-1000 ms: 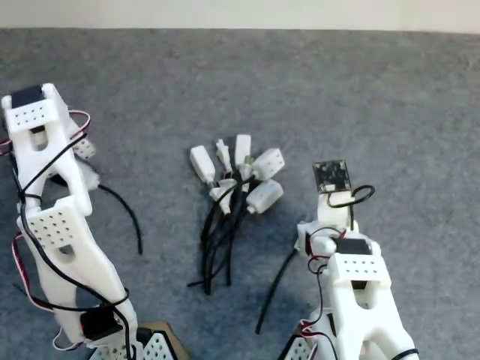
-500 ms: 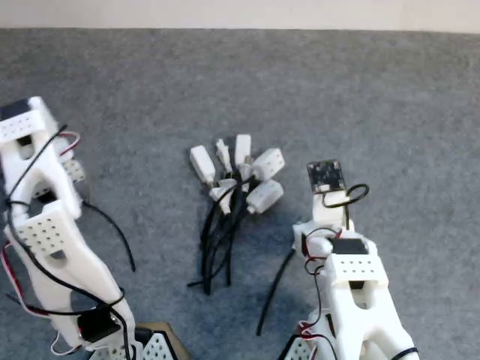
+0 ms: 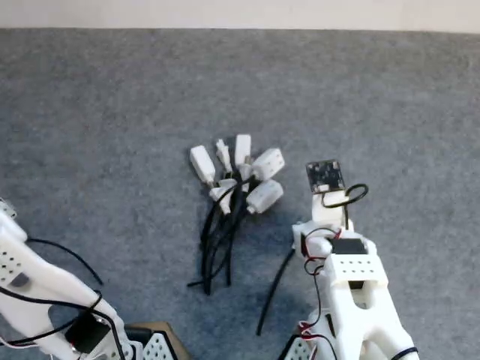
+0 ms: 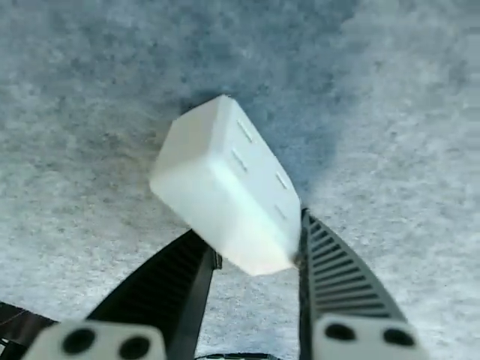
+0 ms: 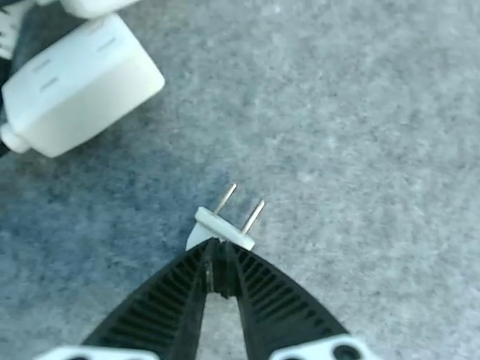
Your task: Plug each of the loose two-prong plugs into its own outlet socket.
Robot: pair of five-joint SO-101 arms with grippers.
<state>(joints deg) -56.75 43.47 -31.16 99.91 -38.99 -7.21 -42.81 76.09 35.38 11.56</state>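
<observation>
Two grips look arranged for mating: the left gripper (image 4: 255, 236) has its jaws partly open and clamped on the sides of a white outlet socket block (image 4: 225, 180). The block juts past the fingertips with its slotted face left bare, presumably so a plug can enter. The right gripper (image 5: 217, 259) has its jaws almost together, pinching the base of a two-prong plug (image 5: 223, 226) whose prongs (image 5: 253, 214) point straight ahead of the tips, while a second socket block (image 5: 79, 86) lies on the grey carpet (image 5: 360, 112) ahead and to one side, apart from the plug.
</observation>
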